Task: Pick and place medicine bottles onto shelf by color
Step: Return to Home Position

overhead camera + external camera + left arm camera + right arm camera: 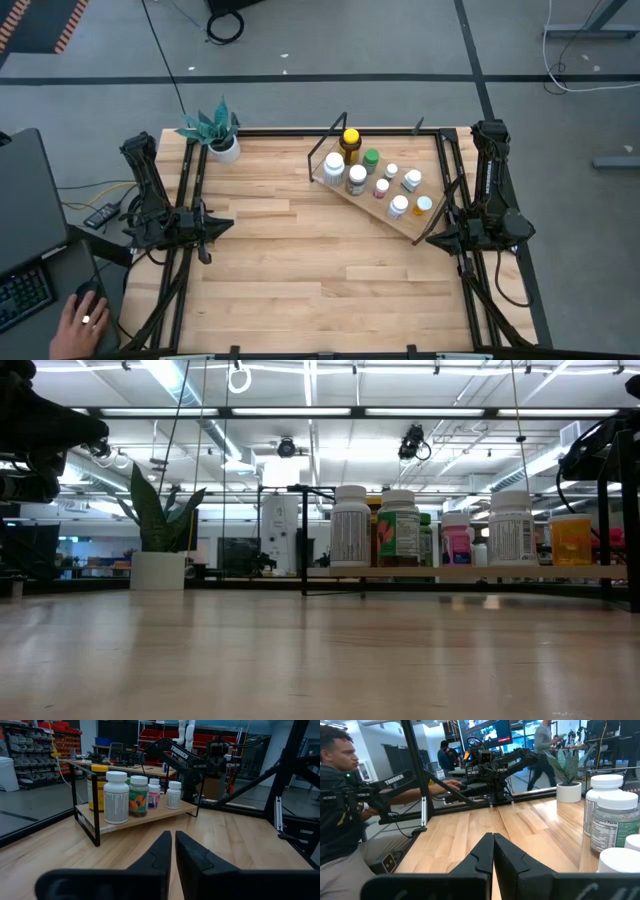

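The medicine bottles [357,178] all stand upright on the shelf [375,206]. The amber bottle [350,138] with its yellow cap is at the far end, the green-capped bottle [371,158] is just beside it, and the pinkish bottle [381,188] stands mid-row among the white-capped ones. None shows on the bare tabletop [300,270], so the sorting looks done and only a retreat to rest seems left.

The shelf's long axis runs diagonally, from the table's far middle toward the right side. The right gripper [438,239] hangs just beside that nearer end, fingers pressed together on nothing. It is much the nearer of the two, so any inward swing would risk the wire frame. The left gripper [215,225] — likewise closed and empty — sits well apart across open boards, with only the potted plant [225,148] on its far side.
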